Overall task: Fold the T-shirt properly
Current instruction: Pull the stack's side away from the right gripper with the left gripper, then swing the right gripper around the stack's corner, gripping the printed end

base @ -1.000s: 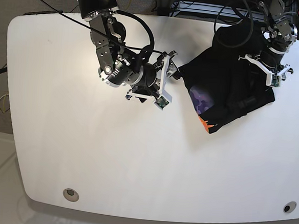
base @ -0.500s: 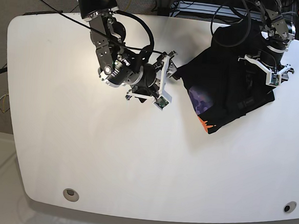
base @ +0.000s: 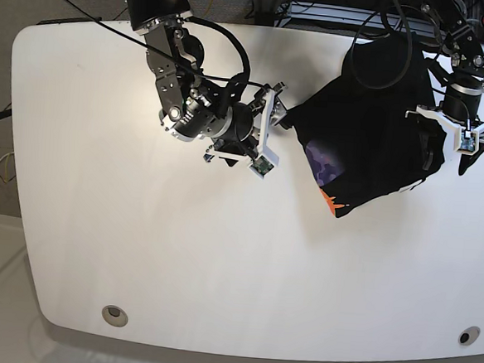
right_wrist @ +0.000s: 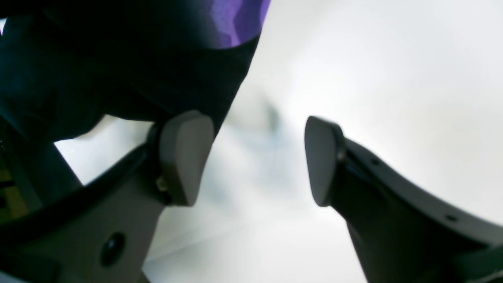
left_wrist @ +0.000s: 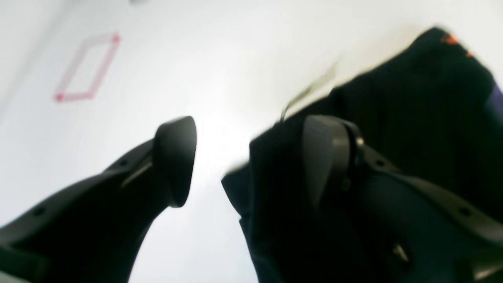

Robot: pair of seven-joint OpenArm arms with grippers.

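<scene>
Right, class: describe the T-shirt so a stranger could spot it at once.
Look at the white table, far end, on the base view's right. The T-shirt is the crumpled black cloth there, lying between the two arms. A purple-and-orange print near its front edge marks it out.

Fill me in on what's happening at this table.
A two-armed robot is working on a crumpled black T-shirt lying at the far right of the white table. The left gripper is at the shirt's right edge, open, one finger over the cloth and the other over bare table. The right gripper sits open beside the shirt's left edge, gripping nothing. The shirt is not folded yet; its purple and orange print shows near the front edge.
</scene>
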